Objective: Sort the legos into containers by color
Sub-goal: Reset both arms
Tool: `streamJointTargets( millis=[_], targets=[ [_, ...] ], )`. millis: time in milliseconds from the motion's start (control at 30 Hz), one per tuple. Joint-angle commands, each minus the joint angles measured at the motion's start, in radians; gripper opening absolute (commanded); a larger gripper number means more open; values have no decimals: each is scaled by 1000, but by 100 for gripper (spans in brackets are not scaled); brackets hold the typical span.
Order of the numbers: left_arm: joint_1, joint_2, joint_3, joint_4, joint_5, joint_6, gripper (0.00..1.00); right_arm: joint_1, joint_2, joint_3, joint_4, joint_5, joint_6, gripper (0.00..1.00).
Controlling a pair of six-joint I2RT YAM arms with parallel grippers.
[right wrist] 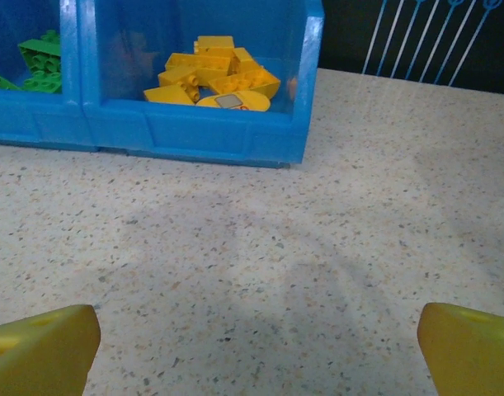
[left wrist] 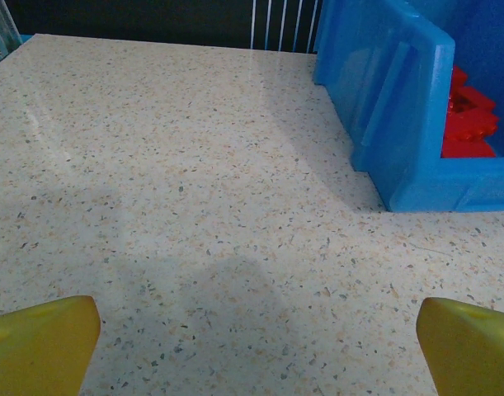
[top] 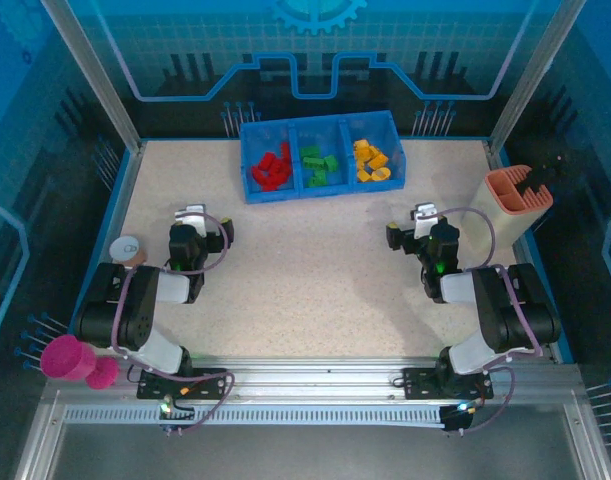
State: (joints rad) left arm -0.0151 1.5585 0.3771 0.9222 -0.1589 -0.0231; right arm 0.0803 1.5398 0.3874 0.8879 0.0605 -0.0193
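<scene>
The left gripper (top: 191,214) hangs low over the left half of the table (top: 305,285), jaws spread wide with nothing between them. In the left wrist view its yellow fingertips (left wrist: 39,345) sit at the bottom corners with bare surface between. The right gripper (top: 426,213) is just as wide and empty over the right half, its fingertips (right wrist: 470,351) also framing bare table.

The tabletop is a pale beige, stone-like sheet flecked with fine dark and orange speckles. It is slightly glossy (a soft streak of light lies across its far left part in the left wrist view), and the arms cast faint grey shadows on it.

A blue tray (top: 321,193) rests at the middle of the far edge, split into three compartments side by side. The red legos (top: 273,168) are in the left one, the green legos (top: 319,166) in the middle and the yellow legos (top: 370,163) in the right.

A tall salmon-and-beige holder (top: 515,200) stands at the right edge. A pink cup (top: 70,358) sits just outside the near left corner, beside the left arm's base.

A metal rail (top: 315,385) runs along the near edge. Aluminium posts and blue panels (top: 315,40) printed with circuit lines and a gear close the space in.
</scene>
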Motion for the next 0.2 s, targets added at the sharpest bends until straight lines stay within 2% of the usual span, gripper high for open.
streamJointTargets(
  millis=[0, 167],
  targets=[
    [4, -6, 2, 4, 21, 10, 99, -31, 5, 22, -16, -60, 5, 100],
    [4, -6, 1, 6, 21, 11, 99, -31, 3, 15, -4, -56, 4, 100]
  ],
)
